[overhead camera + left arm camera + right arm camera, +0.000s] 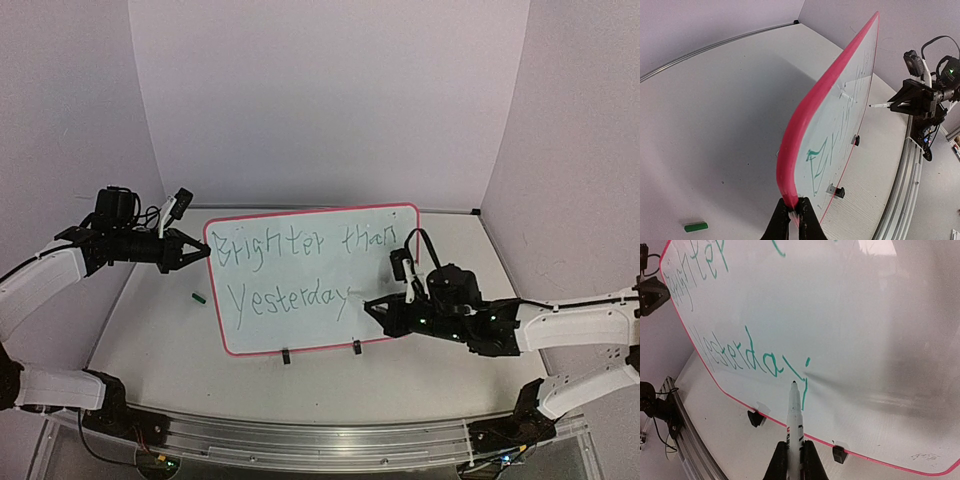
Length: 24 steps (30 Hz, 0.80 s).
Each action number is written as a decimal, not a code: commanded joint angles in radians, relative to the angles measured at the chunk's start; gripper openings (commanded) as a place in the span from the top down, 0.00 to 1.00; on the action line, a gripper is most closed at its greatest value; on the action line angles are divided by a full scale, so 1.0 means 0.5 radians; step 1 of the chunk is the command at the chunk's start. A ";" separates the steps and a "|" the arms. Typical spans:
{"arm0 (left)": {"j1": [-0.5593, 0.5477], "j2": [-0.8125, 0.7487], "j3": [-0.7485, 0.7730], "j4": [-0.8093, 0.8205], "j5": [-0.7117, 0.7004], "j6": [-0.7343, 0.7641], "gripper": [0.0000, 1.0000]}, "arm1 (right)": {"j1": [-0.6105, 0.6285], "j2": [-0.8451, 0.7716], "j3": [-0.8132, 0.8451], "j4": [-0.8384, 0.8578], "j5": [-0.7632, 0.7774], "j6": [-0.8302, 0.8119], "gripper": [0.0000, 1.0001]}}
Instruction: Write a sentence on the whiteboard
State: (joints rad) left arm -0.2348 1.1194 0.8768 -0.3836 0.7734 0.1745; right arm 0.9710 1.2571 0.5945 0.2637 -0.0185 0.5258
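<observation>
The left tool [790,216] pinched the left edge of the board [385,275], which stood up on its lower edge on the worktop [160,350], two black clips [286,356] along that edge. The sentence [285,299], "Brighter than Yesterday", crossed it in two green lines. The right tool [793,452] was clamped on a marker [794,415], tip at the final y; contact could not be told. A green cap [199,296] lay left of the board.
</observation>
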 commanded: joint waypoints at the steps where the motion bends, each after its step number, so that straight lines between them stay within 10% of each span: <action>1: -0.071 0.061 -0.030 -0.196 -0.075 0.085 1.00 | 0.004 -0.051 0.059 -0.161 0.256 -0.019 1.00; 24: -0.073 0.055 -0.031 -0.196 -0.080 0.085 1.00 | 0.004 -0.025 0.077 -0.153 0.256 -0.051 1.00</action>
State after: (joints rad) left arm -0.2348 1.1194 0.8768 -0.3836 0.7731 0.1741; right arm 0.9718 1.2491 0.6003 0.1841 0.0895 0.5202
